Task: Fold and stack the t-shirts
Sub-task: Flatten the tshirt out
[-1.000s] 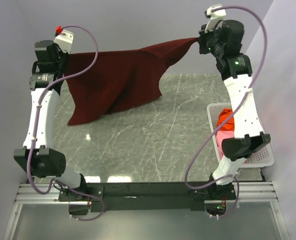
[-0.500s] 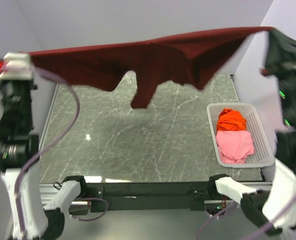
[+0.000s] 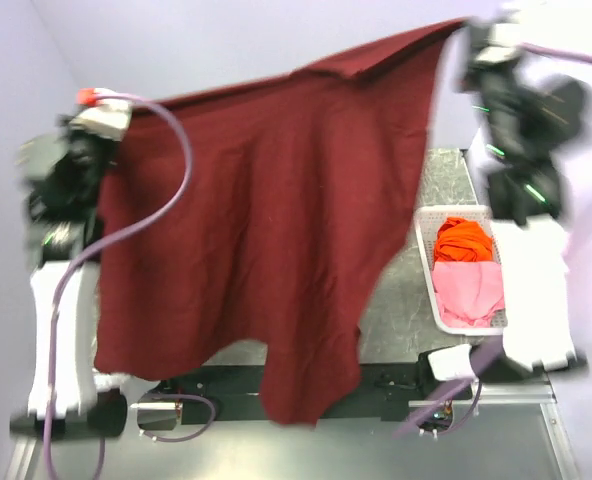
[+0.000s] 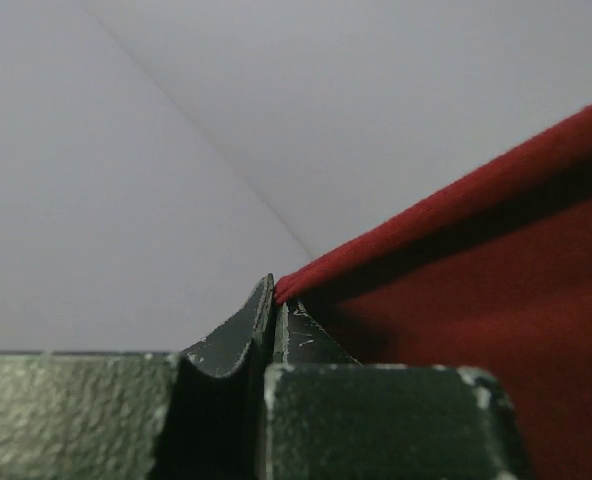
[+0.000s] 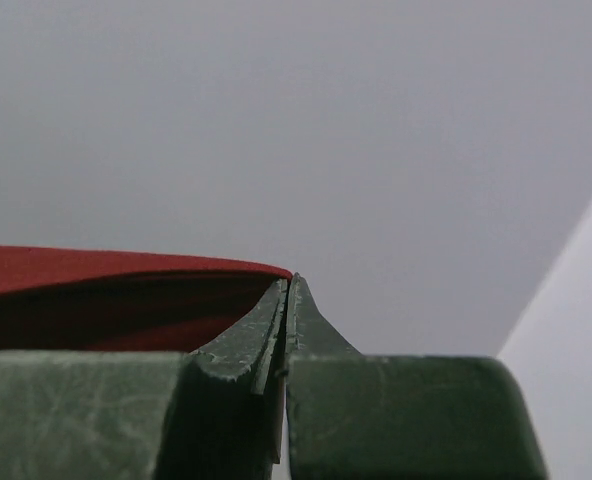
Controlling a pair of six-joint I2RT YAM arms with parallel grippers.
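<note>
Nearest you, the bottom hem of the large dark maroon-red cloth t-shirt (image 3: 266, 230) hangs past the near edge of the grey marbled counter (image 3: 396, 310), hiding the counter's middle and left side from the overhead camera. Along the right edge sits the white perforated plastic basket (image 3: 423, 250). The light pink cloth t-shirt (image 3: 468, 290) lies in its near half, and the bright orange cloth t-shirt (image 3: 463, 240) is bunched in its far half, touching the pink one.

Farther back and higher, the maroon shirt is stretched like a curtain between your two grippers. Your left gripper (image 4: 274, 300), above the left edge, has its jaws pinched together on one top corner of the cloth. Your right gripper (image 5: 288, 290), higher still above the far right corner, is clamped the same way on the opposite top corner.
</note>
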